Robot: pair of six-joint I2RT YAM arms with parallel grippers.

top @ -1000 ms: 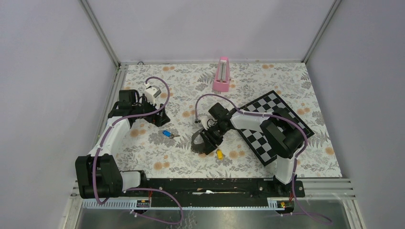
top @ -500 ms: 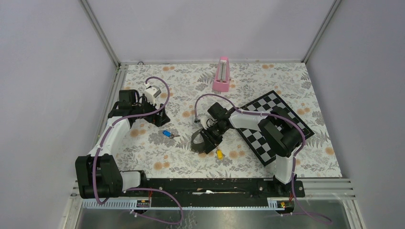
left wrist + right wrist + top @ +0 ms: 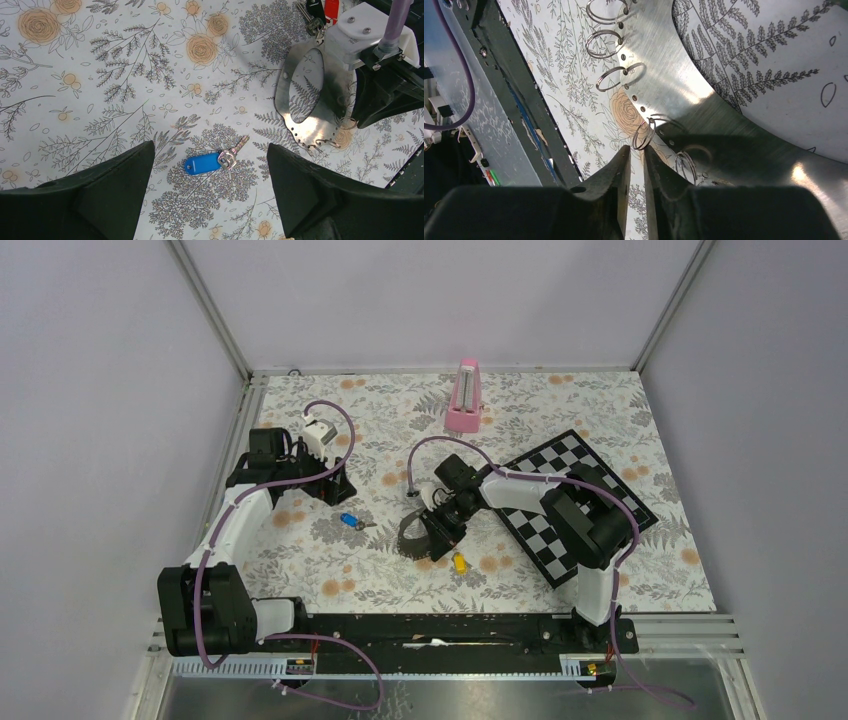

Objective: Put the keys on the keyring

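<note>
The keyring (image 3: 412,532) is a shiny metal band with several small split rings (image 3: 610,79) along its edge. It also shows in the left wrist view as the silver keyring (image 3: 306,120) with a red piece (image 3: 331,6) at its far end. My right gripper (image 3: 441,529) is low over it. The right gripper (image 3: 637,148) is narrowed to a thin slit, with one ring (image 3: 644,134) right at its tips. The blue key (image 3: 348,520) lies flat on the cloth. My left gripper (image 3: 210,147) hangs wide open above the blue key (image 3: 202,163). The yellow key (image 3: 459,562) lies just in front of the keyring.
A pink metronome (image 3: 465,398) stands at the back middle. A chessboard (image 3: 575,502) lies at the right under the right arm. The right arm's wrist (image 3: 380,60) fills the upper right of the left wrist view. Flowered cloth (image 3: 330,570) covers the table.
My right gripper's jaws have narrowed from well apart to a thin slit at the keyring. The left arm and both keys have not moved.
</note>
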